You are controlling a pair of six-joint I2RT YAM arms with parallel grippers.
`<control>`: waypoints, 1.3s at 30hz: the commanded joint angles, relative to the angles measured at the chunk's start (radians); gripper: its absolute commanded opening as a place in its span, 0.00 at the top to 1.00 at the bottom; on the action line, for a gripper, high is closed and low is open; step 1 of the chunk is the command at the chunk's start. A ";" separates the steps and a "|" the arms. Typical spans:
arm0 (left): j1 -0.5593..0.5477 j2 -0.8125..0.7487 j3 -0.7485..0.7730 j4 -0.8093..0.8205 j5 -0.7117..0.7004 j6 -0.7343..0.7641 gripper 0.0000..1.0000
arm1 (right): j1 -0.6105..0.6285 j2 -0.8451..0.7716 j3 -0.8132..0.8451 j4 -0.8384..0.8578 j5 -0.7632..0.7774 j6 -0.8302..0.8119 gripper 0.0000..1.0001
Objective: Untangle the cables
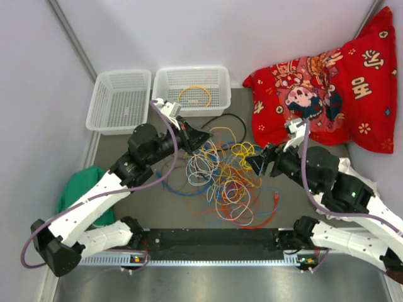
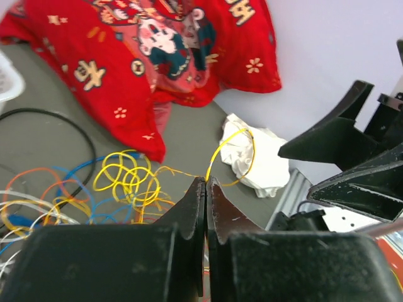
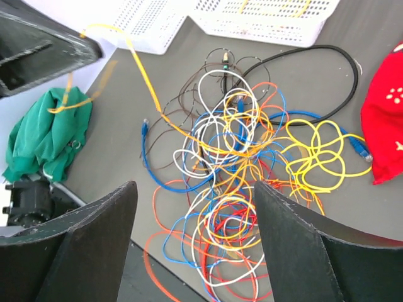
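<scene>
Yellow cable [image 3: 147, 79] diagonal, tangle [image 3: 234, 165] to left gripper [image 2: 206, 182]

From the right wrist, the yellow cable [image 3: 145, 78] was blurred near the green cloth [image 3: 39, 138], the baskets [image 3: 271, 24] ran off the top edge, and the lower loops of the tangle [image 3: 227, 151] vanished behind the right gripper [image 3: 194, 195]. Overhead, the left arm [image 1: 94, 198] hid part of that cloth.

Overhead view looks down from behind; 2 wrist views sit close, sharing the cables [image 1: 220, 182].
</scene>
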 commanded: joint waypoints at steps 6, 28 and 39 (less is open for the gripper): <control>0.005 -0.026 0.197 -0.212 -0.245 0.134 1.00 | 0.009 -0.005 -0.091 0.046 0.040 0.000 0.26; 0.094 0.320 1.021 -0.414 -0.598 0.220 1.00 | 0.010 -0.063 -0.171 0.127 0.137 0.000 0.27; 0.102 0.350 1.033 -0.430 -0.598 0.189 1.00 | 0.010 0.000 -0.260 0.288 0.134 -0.029 0.26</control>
